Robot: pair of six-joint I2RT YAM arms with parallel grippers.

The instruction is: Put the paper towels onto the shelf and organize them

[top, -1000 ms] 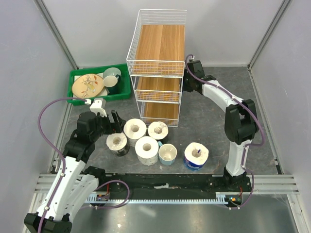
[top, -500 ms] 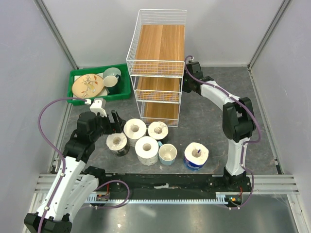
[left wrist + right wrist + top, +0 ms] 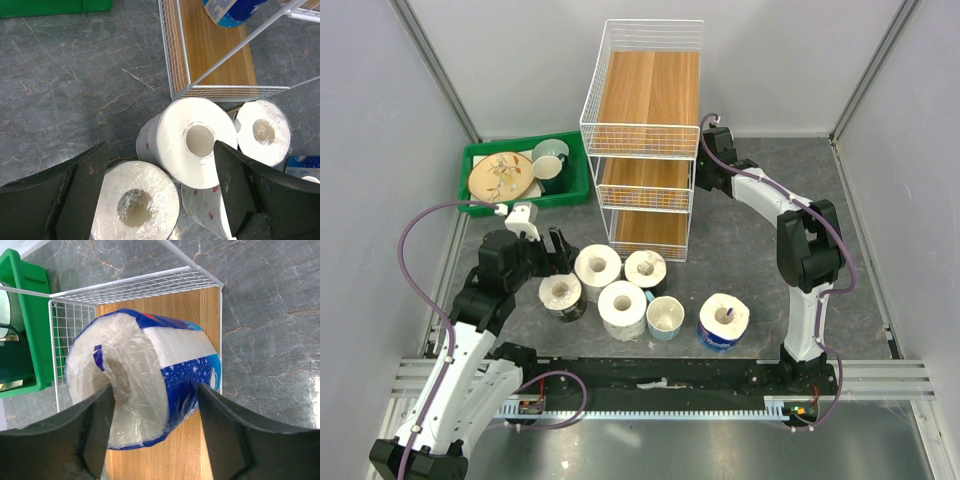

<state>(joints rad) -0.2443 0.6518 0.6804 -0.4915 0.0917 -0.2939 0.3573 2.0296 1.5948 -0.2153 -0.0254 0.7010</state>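
The shelf (image 3: 650,90) stands at the back. My right gripper (image 3: 697,178) reaches into its bottom tier from the right. In the right wrist view the right gripper (image 3: 155,405) is open, and a blue-wrapped paper towel roll (image 3: 150,380) lies on the wooden board (image 3: 200,450) between its fingers. Several paper towels stand on the table: white rolls (image 3: 598,266) (image 3: 645,268) (image 3: 622,305), a dark-wrapped roll (image 3: 561,293) and a blue-wrapped roll (image 3: 724,320). My left gripper (image 3: 157,192) hangs open above a plastic-wrapped roll (image 3: 135,202) and a patterned roll (image 3: 192,137), holding nothing.
A green tray (image 3: 525,197) with a plate and cup sits left of the shelf. A pale blue cup (image 3: 665,316) stands among the rolls. Grey walls close in the table on three sides.
The right gripper's jaws have spread apart from the blue-wrapped roll, which now rests on the shelf board. The left arm has not moved.
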